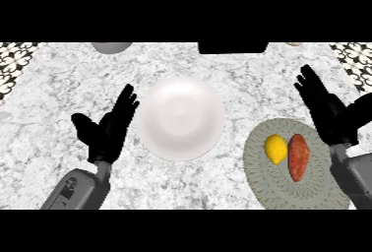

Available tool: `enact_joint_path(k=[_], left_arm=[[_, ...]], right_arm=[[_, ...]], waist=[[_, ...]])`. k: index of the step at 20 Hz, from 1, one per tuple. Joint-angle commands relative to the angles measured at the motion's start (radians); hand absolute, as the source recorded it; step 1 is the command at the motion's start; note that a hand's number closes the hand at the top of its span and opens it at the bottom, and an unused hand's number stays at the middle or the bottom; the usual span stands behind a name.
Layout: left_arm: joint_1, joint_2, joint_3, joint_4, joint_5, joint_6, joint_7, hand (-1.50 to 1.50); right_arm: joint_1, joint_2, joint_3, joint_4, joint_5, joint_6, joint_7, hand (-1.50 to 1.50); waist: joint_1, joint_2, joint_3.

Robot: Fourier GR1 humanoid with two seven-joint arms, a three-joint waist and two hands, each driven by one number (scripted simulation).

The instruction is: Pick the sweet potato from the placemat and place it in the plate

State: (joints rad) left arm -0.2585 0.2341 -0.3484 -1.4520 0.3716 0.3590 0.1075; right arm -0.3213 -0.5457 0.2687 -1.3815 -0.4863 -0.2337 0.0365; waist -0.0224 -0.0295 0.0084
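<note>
Counter (pixel 65 88): grey marble, bearing everything. White plate (pixel 181 118) is the landmark, bare. Right of the plate and nearer the robot, a round grey-green placemat (pixel 262 182). On it the sweet potato (pixel 298 157) lies lengthwise, touching a yellow lemon (pixel 276 149) on its plate side. Right hand (pixel 323 108) hovers right of the plate, beyond the mat, fingers straight and spread, holding nothing. Left hand (pixel 109 128) rests just left of the plate, open. Advice: descend from the potato's outer side, span its narrow width, avoid nudging the lemon.
</note>
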Motion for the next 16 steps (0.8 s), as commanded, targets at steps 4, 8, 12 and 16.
enact_joint_path(k=[4,8,12,16], left_arm=[[0.151,0.067,0.009,0.075,-0.021,-0.018,0.007,0.0],[0.168,0.065,0.013,0.076,0.009,-0.029,0.042,0.0],[0.205,0.081,0.007,0.049,0.009,-0.055,0.052,0.0],[0.217,0.054,-0.001,0.056,-0.035,-0.049,0.043,0.0]], right_arm=[[0.035,-0.19,-0.276,0.035,-0.081,0.122,-0.156,1.5],[0.128,-0.366,-0.278,0.206,0.182,-0.05,-0.186,1.5],[0.242,-0.178,-0.443,0.224,0.041,-0.107,-0.438,-1.5],[0.347,-0.151,-0.52,0.236,-0.017,0.078,-0.588,-1.5]], waist=[[0.004,0.028,-0.007],[-0.009,0.039,-0.009],[-0.004,0.026,-0.006],[0.011,0.028,-0.008]])
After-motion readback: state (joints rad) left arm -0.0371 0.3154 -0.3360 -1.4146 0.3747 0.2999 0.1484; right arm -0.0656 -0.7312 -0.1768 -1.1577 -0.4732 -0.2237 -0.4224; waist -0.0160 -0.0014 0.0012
